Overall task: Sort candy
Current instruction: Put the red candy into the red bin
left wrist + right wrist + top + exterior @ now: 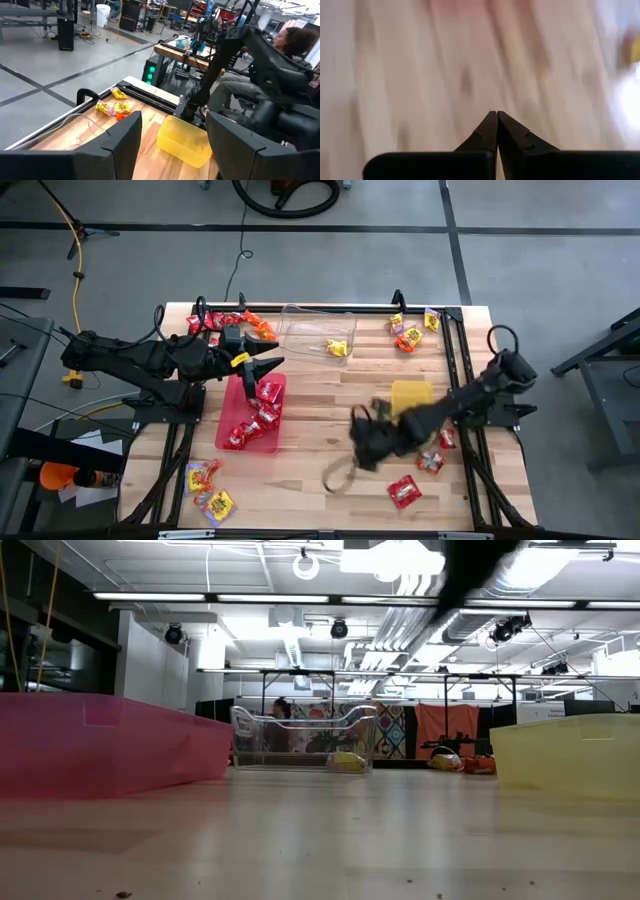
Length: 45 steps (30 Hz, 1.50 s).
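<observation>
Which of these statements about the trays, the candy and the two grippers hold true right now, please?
1. The red tray holds red candy. True.
2. The clear tray is empty. False: one yellow candy lies in it.
3. The right gripper is shut with nothing between its fingers. True.
4. The left gripper is shut on a candy. False: its fingers stand open over the red tray's far end, holding nothing.
5. The yellow tray stands left of the red tray in the high view. False: it stands to the right, beside the right arm.
</observation>
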Each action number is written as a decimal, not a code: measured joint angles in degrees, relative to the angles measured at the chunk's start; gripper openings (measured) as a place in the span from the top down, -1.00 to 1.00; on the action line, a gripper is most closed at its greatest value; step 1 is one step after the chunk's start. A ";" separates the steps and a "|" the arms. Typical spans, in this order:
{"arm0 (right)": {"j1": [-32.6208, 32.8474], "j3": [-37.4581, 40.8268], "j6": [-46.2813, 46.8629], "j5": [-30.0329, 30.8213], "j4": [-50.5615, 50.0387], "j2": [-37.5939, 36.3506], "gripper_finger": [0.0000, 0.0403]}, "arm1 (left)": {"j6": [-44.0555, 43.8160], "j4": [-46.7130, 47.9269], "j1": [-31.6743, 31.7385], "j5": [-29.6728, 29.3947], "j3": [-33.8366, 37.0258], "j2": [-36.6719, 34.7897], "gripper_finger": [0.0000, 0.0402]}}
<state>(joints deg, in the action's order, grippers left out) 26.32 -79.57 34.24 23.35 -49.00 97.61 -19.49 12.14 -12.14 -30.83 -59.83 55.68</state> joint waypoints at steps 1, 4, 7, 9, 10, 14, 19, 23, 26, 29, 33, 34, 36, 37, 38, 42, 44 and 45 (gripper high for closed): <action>-1.88 0.04 -3.26 0.24 4.66 0.15 0.99 | 0.00 0.00 0.00 0.00 0.00 0.00 -0.04; -6.58 0.71 -10.53 -2.89 20.57 0.84 1.00 | 0.00 -0.02 0.00 0.00 0.00 0.00 -0.04; -9.35 1.01 -14.52 -8.48 31.76 3.25 0.99 | 0.00 -0.11 0.00 0.00 0.01 -0.02 -0.04; -10.28 0.72 -14.80 -11.36 33.47 3.96 0.99 | -0.02 -0.17 0.00 0.00 0.02 -0.02 -0.04; -10.55 0.26 -14.83 -12.58 32.77 3.90 0.99 | 0.02 -0.24 0.00 0.00 0.02 -0.02 -0.04; -10.88 -1.37 -12.91 -18.83 23.50 1.95 0.99 | 0.04 -0.24 0.00 0.00 0.02 -0.02 -0.04; -6.22 -1.49 -3.86 -23.68 8.11 -0.27 0.93 | 0.06 0.09 0.00 -0.02 0.04 0.24 -0.04; 2.06 -0.53 5.22 -24.46 -0.51 -0.51 0.73 | 0.04 -0.01 0.00 -0.02 0.04 0.20 -0.04; 9.00 2.04 14.53 -25.49 -0.34 -0.53 0.49 | 0.06 0.00 0.00 -0.03 0.04 0.20 -0.04; 15.18 4.83 22.72 -25.89 0.82 -0.51 0.20 | 0.06 0.00 0.00 -0.03 0.04 0.20 -0.04; 20.39 8.77 28.36 -23.96 4.29 -0.42 -0.17 | 0.07 0.01 0.00 -0.03 0.04 0.20 -0.04; 21.23 9.90 28.89 -23.87 5.90 -0.42 -0.25 | 0.07 0.00 0.00 -0.02 0.04 0.20 -0.04; 22.43 12.35 30.17 -23.87 8.89 -0.42 -0.38 | 0.09 0.01 0.00 -0.03 0.04 0.20 -0.04; 22.99 13.61 30.23 -23.89 9.93 -0.42 -0.43 | 0.09 0.02 0.00 -0.02 0.04 0.20 -0.04; 23.33 14.80 30.21 -24.00 11.28 -0.42 -0.47 | 0.07 0.01 0.00 -0.02 0.04 0.20 -0.04; 23.90 19.24 29.95 -23.97 14.87 -0.41 -0.54 | 0.06 0.01 0.00 -0.02 0.04 0.20 -0.04; 23.90 21.19 29.81 -23.89 16.20 -0.38 -0.54 | 0.04 0.02 0.00 -0.02 0.04 0.20 -0.04; 23.89 22.08 29.58 -23.83 16.90 -0.38 -0.54 | 0.04 0.02 0.00 -0.02 0.04 0.20 -0.04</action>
<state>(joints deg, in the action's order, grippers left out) 50.21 -57.49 63.82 -0.48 -32.10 97.23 -19.44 12.16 -12.14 -30.85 -59.79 55.88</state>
